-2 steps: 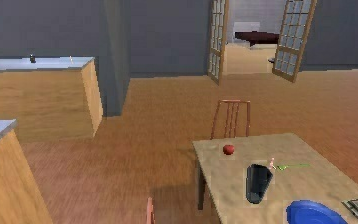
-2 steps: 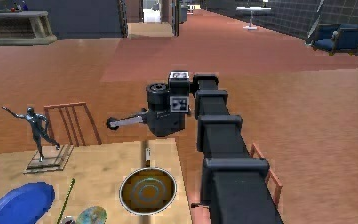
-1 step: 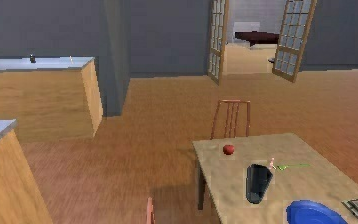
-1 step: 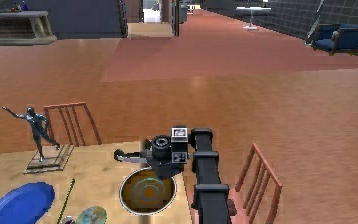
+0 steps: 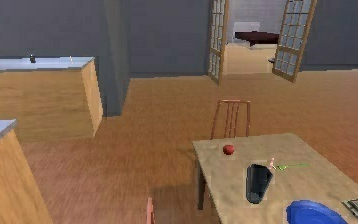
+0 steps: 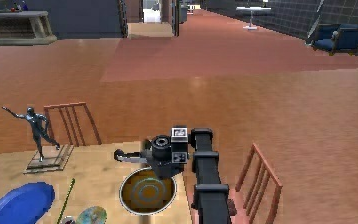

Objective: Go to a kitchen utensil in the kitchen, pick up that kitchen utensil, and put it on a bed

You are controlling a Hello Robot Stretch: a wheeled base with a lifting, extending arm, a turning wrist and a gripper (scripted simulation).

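Note:
My gripper (image 6: 127,156) reaches out over a light wooden table (image 6: 97,170), at the far end of the dark arm (image 6: 211,190). Just under and beside it stands a dark round bowl (image 6: 147,192) with a golden inside, so I cannot tell whether the gripper holds anything. A thin green stick-like utensil (image 6: 68,195) lies on the table between the bowl and a blue plate (image 6: 22,202). In the forward view the same table (image 5: 237,175) carries a thin green thing (image 5: 292,165), a dark oval vessel (image 5: 257,184), a red apple (image 5: 228,150) and the blue plate (image 5: 317,212).
A dark figure statue (image 6: 37,128) stands at the table's far left. Wooden chairs (image 6: 73,122) (image 6: 259,180) (image 5: 231,118) ring the table. Kitchen counters (image 5: 47,95) line the forward view's left. Beyond open glass doors (image 5: 295,38) lies a dark red bed-like shape (image 5: 255,38). Open floor spreads past the table.

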